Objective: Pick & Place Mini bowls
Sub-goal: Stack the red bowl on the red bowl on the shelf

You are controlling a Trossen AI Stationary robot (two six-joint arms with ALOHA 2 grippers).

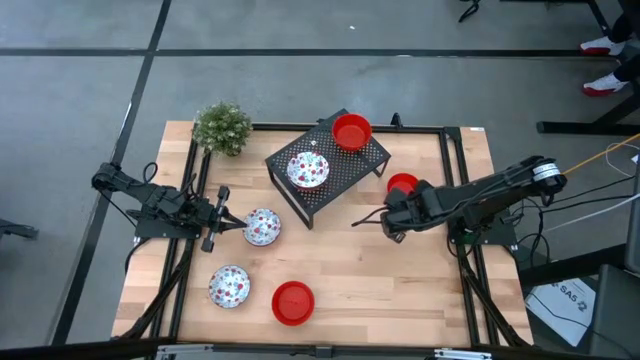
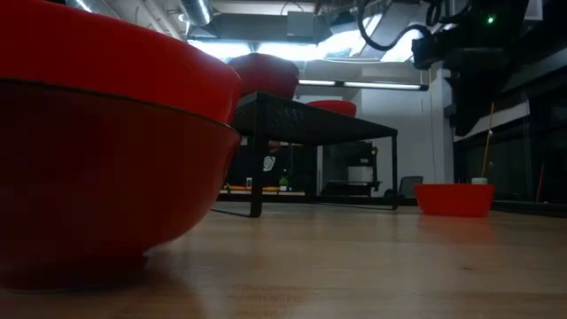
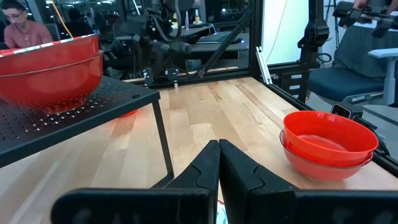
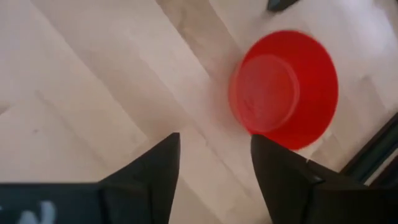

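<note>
Two mini bowls sit on the black mesh rack (image 1: 325,165): a red one (image 1: 350,131) and a floral one (image 1: 307,169). On the table stand a floral bowl (image 1: 262,227), another floral bowl (image 1: 229,286), a red bowl (image 1: 292,302) and a red bowl (image 1: 402,184). My left gripper (image 1: 238,225) is shut (image 3: 217,163) and lies level, with its tips at the left rim of the floral bowl. My right gripper (image 1: 368,222) is open (image 4: 214,140) over bare wood, with the red bowl (image 4: 283,90) just beyond its fingers. My left gripper's shut fingertips (image 1: 243,226) reach the left rim of the floral bowl in the high view. Its own fingers hide the bowl in the wrist view, so I cannot tell whether they touch it.
A small potted plant (image 1: 222,127) stands at the far left corner. The rack's legs (image 3: 163,140) rise just ahead of the left gripper. In the low view the near red bowl (image 2: 106,159) fills the left foreground. A floral bowl and bare wood lie between the two grippers. Black frame rails border the table.
</note>
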